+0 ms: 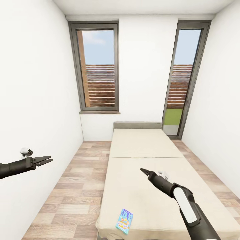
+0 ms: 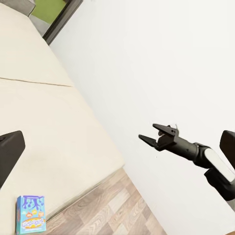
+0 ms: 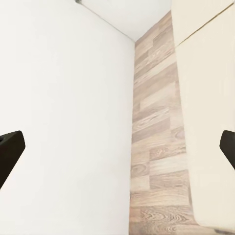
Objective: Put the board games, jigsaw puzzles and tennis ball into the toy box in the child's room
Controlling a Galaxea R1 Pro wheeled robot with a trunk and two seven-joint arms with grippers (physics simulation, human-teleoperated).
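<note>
A small blue-cyan board game [image 1: 125, 221] lies flat on the beige bed [image 1: 143, 156], near its front left corner. The left wrist view also catches this board game [image 2: 31, 214] at the mattress edge. My right gripper [image 1: 144, 171] hovers open above the middle of the bed, well beyond the game and a little to its right. Seen from the left wrist, the right gripper [image 2: 148, 131] has its fingers spread and empty. My left gripper [image 1: 48, 159] is open over the floor left of the bed, close to the wall. The table, toy box, jigsaw puzzles and tennis ball are out of view.
The narrow room has white walls on both sides and two tall dark-framed windows [image 1: 98, 66] at the far end. A strip of wood-plank floor [image 1: 80, 186] runs along the bed's left side. A low grey headboard [image 1: 137, 125] stands against the far wall.
</note>
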